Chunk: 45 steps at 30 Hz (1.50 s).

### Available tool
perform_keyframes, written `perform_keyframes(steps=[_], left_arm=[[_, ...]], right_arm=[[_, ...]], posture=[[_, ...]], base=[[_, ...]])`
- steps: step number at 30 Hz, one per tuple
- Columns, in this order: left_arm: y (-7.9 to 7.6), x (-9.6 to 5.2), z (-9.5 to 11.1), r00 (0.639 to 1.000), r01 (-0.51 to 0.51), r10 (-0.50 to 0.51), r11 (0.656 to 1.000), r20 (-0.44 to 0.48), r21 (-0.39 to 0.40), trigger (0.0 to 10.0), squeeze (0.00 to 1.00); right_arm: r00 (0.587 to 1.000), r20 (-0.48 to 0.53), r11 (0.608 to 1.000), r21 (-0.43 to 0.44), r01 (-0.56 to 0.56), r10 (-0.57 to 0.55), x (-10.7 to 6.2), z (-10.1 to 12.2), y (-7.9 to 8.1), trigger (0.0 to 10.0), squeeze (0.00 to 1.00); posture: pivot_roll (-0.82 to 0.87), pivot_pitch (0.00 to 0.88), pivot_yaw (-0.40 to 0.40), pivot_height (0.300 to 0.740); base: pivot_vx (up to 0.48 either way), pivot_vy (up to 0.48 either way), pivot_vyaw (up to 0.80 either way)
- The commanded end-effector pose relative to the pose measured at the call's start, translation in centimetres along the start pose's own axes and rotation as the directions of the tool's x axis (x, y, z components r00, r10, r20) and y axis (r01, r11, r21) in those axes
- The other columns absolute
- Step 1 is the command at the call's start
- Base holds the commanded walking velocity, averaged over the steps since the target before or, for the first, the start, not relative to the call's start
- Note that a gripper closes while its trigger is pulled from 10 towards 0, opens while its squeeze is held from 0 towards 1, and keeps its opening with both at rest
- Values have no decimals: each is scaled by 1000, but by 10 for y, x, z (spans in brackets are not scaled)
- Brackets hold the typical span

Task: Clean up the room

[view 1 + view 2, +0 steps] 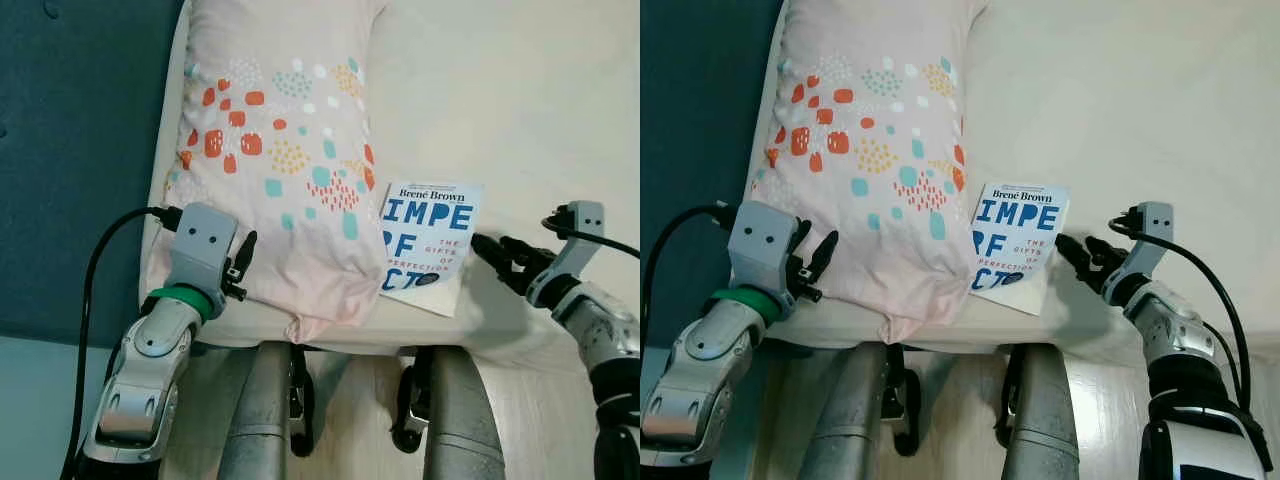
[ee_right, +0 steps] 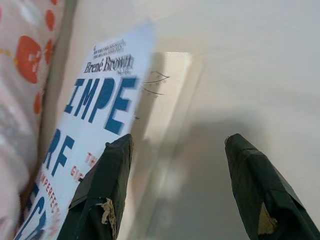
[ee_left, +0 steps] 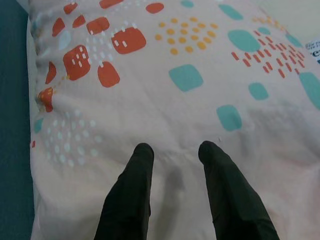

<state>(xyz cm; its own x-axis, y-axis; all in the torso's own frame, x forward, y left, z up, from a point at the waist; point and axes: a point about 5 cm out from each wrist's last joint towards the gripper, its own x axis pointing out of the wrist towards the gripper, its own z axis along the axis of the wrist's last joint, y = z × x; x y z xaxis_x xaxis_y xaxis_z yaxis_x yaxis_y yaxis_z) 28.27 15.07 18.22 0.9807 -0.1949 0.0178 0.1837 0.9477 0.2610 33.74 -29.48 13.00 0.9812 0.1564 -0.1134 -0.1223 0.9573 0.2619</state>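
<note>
A cream-sheeted bed (image 1: 520, 90) lies before the robot, its near edge just above the robot's legs. A pale pink pillow (image 1: 275, 150) with orange, yellow and teal spots lies along the bed's left edge, beside a dark teal wall (image 1: 70, 150), and its lower end reaches the near edge. A white book (image 1: 430, 245) with blue lettering lies on the sheet near the near edge; its left side is tucked under the pillow's right side.

The left claw (image 3: 175, 155) hovers over the pillow's lower left part, close to the bed's near left corner. Its two black fingers (image 3: 132, 190) stand slightly apart, tips above the fabric, with nothing between them.

The right claw (image 2: 175, 150) hovers over the sheet just right of the book, by the near edge. Its fingers are spread wide and hold nothing; in the right wrist view one fingertip overlaps the book's right edge, though contact cannot be made out.
</note>
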Motion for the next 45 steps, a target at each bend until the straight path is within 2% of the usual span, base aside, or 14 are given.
perform_keyframes(steps=[1, 3, 4, 5, 6, 7, 8, 12, 13, 15, 19, 24, 33, 45], left_arm=[[0, -1, -10, 999, -9, 9, 1000, -31, -4, 10000, 0], [0, -1, -10, 999, -9, 9, 1000, -31, -4, 10000, 0], [0, 0, -10, 1000, -13, 13, 1000, -27, -6, 10000, 0], [0, 0, -10, 1000, -13, 13, 1000, -27, -6, 10000, 0], [0, 0, -11, 1000, -16, 15, 1000, -23, -10, 10000, 0], [0, -1, -10, 1000, -3, 3, 1000, -8, -4, 10000, 0], [0, -1, -10, 1000, -3, 3, 1000, -8, -4, 10000, 0], [7, -9, -6, 1000, 13, -12, 999, 25, -39, 10000, 0], [7, -9, -6, 1000, 13, -12, 999, 25, -39, 10000, 0], [8, -7, -4, 999, 0, 3, 998, 48, -69, 10000, 0], [4, -1, 0, 997, 3, 5, 994, 77, -105, 10000, 0], [-6, 2, -5, 997, 18, -9, 993, 73, -118, 10000, 0], [0, -1, -20, 996, -84, 88, 987, 22, -134, 10000, 0], [2, 4, -20, 989, -136, 143, 979, 37, -149, 10000, 0]], right_arm=[[979, 82, 983, 3, 185, -184, -15, 5, -25, 10000, 0], [979, 82, 983, 3, 185, -184, -15, 5, -25, 10000, 0], [968, 162, 981, 35, 189, -192, -19, 15, -26, 10000, 0], [968, 162, 981, 35, 189, -192, -19, 15, -26, 10000, 0], [957, 239, 986, 70, 150, -162, -23, 21, -18, 10000, 0], [947, 312, 989, 145, 26, -70, -28, 18, 8, 10000, 0], [947, 312, 989, 145, 26, -70, -28, 18, 8, 10000, 0], [935, 345, 980, 141, -143, 87, -44, 1, 70, 10000, 0], [935, 345, 980, 141, -143, 87, -44, 1, 70, 10000, 0], [919, 365, 974, 105, -201, 150, -49, -3, 98, 10000, 0], [906, 377, 967, 85, -241, 193, -45, -8, 121, 10000, 0], [909, 347, 967, 26, -253, 229, -23, -26, 149, 10000, 0], [934, 279, 975, -66, -211, 221, -19, -44, 157, 10000, 0], [933, 290, 977, -97, -192, 212, -12, -43, 156, 10000, 0]], posture=[[71, 257, 183, 620], [71, 257, 183, 620], [65, 244, 174, 620], [65, 244, 174, 620], [45, 216, 159, 620], [19, 186, 143, 620], [19, 186, 143, 620], [-37, 103, 94, 620], [-37, 103, 94, 620], [-68, 36, 67, 620], [-73, 7, 57, 620], [-61, 0, 36, 620], [-8, 0, -9, 643], [4, 0, -20, 681]], base=[[0, 0, 0], [0, 0, 0], [0, 0, 0], [0, 0, 0], [0, 0, 0], [0, 0, 0], [0, 0, 0], [0, 0, 0], [0, 0, 0], [0, 0, 0], [0, 0, 0], [0, 0, 0], [0, 0, 0], [0, 0, 0]])
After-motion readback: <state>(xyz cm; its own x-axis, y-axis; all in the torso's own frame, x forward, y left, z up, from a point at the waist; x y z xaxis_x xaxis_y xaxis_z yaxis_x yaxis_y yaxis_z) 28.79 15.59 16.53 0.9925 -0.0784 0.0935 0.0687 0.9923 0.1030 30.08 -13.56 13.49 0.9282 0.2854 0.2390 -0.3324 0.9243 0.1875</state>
